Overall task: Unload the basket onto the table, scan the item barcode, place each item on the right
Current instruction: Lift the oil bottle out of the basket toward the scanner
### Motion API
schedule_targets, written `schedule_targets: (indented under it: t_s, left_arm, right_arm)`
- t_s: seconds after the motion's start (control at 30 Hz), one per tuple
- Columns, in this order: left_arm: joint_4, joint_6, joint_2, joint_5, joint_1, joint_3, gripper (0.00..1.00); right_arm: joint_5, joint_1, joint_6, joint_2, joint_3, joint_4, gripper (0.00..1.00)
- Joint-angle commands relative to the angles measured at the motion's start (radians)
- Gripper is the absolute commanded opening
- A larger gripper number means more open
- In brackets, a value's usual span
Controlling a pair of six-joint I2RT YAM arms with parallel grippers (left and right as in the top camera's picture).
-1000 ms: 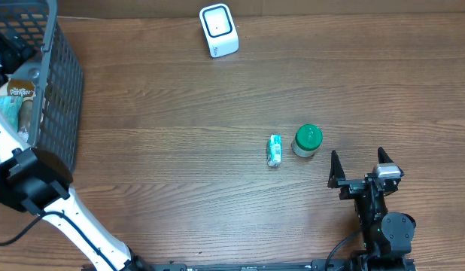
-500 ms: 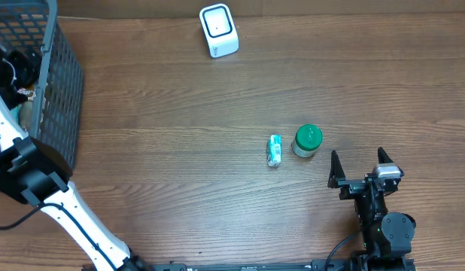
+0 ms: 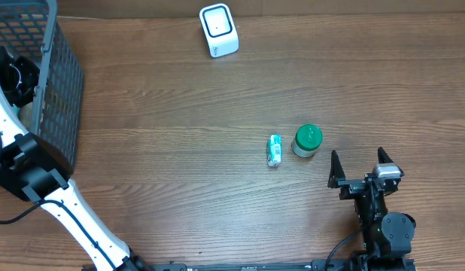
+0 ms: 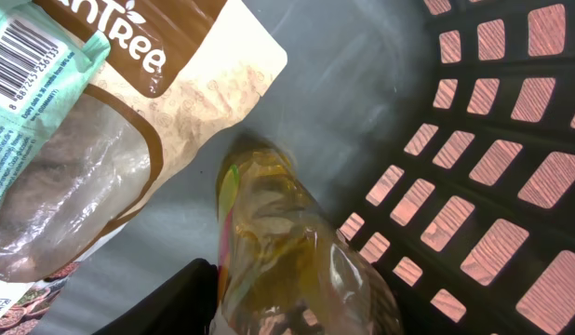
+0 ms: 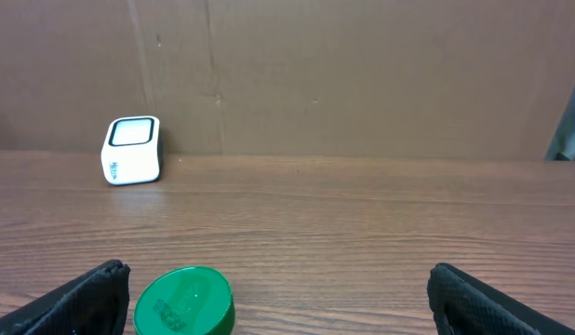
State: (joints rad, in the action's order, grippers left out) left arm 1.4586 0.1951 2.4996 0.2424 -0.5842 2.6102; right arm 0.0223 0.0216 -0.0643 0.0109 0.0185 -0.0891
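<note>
Through the left wrist camera I can't tell how the left gripper (image 3: 16, 79) stands: a clear yellowish packet (image 4: 287, 251) runs off the bottom edge and covers it. The brown pouch (image 4: 167, 121) is cropped at the top and left. Overhead, the print on the small teal carton (image 3: 275, 150) is too small to read.

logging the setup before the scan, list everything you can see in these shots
scanner: one, white with a pale, dark-rimmed window, far edge of the table, centre
jar: one, green lid, right of centre
small packet: one, teal and white, lying just left of the jar
basket: one, dark grey mesh, far left
pouch: one, kraft brown and clear, separate teal packet with a barcode over one corner, inside the basket
wrapped item: one, clear yellowish, beside the pouch
table: one, brown wood
left gripper: black, white arm, inside the basket, part open
right gripper: black, open, near edge, right of the jar
</note>
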Motion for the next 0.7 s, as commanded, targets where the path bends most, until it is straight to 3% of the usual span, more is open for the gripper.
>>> schedule_targets:
  t_s: [0.0, 0.17, 0.4, 0.67]
  left_arm:
    - [-0.001, -0.011, -0.028, -0.005, 0.000, 0.029, 0.50]
    - [-0.001, 0.032, -0.119, -0.008, -0.001, 0.124, 0.44]
    - [-0.012, 0.080, -0.285, -0.010, 0.002, 0.262, 0.43]
    - [0.032, 0.109, -0.529, -0.006, 0.035, 0.279, 0.43]
  right_arm:
    - [0.002, 0.005, -0.003, -0.006, -0.011, 0.007, 1.00]
    - [0.002, 0.005, -0.003, -0.006, -0.011, 0.007, 1.00]
    - [0.002, 0.005, -0.003, -0.006, -0.011, 0.007, 1.00]
    - [0.002, 0.005, -0.003, -0.006, -0.011, 0.007, 1.00]
